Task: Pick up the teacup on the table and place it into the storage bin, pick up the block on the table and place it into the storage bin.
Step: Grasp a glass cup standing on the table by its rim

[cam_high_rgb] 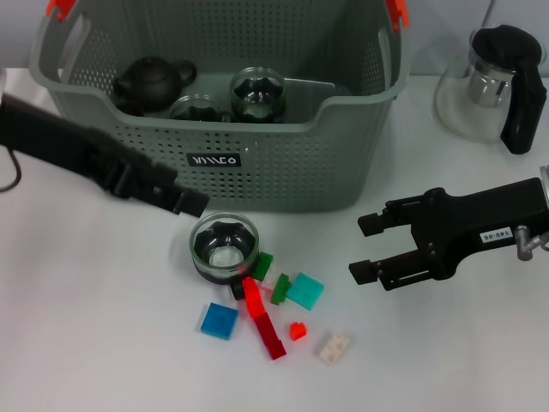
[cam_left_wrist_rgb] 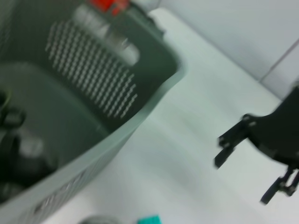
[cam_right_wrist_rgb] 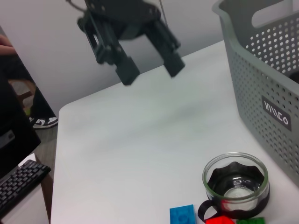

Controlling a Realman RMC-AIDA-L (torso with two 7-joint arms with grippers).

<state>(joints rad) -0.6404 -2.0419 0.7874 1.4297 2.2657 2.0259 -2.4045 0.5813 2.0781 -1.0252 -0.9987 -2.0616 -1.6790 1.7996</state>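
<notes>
The teacup (cam_high_rgb: 224,247) stands upright on the white table (cam_high_rgb: 103,335), just in front of the storage bin (cam_high_rgb: 283,163) and below its black label (cam_high_rgb: 214,160). The left hand (cam_high_rgb: 193,203) hangs just above and to the left of the teacup, near the bin's front wall, not touching the cup; its fingers are spread apart and hold nothing. The right hand (cam_high_rgb: 367,247) hovers well to the right of the cup — its two fingers are also apart and empty, pointing toward the blocks.

Beside the teacup lies a small heap of blocks: a red long block (cam_high_rgb: 262,322) touching the cup's handle, green blocks (cam_high_rgb: 271,276), a teal square block (cam_high_rgb: 305,290), a blue block (cam_high_rgb: 220,320), a tiny red one (cam_high_rgb: 298,330) and a white one (cam_high_rgb: 332,347). Inside the bin I see a dark teapot (cam_high_rgb: 153,81) and two glass cups (cam_high_rgb: 256,93). A glass kettle (cam_high_rgb: 493,81) with black handle stands at the far right — well apart from the work.
</notes>
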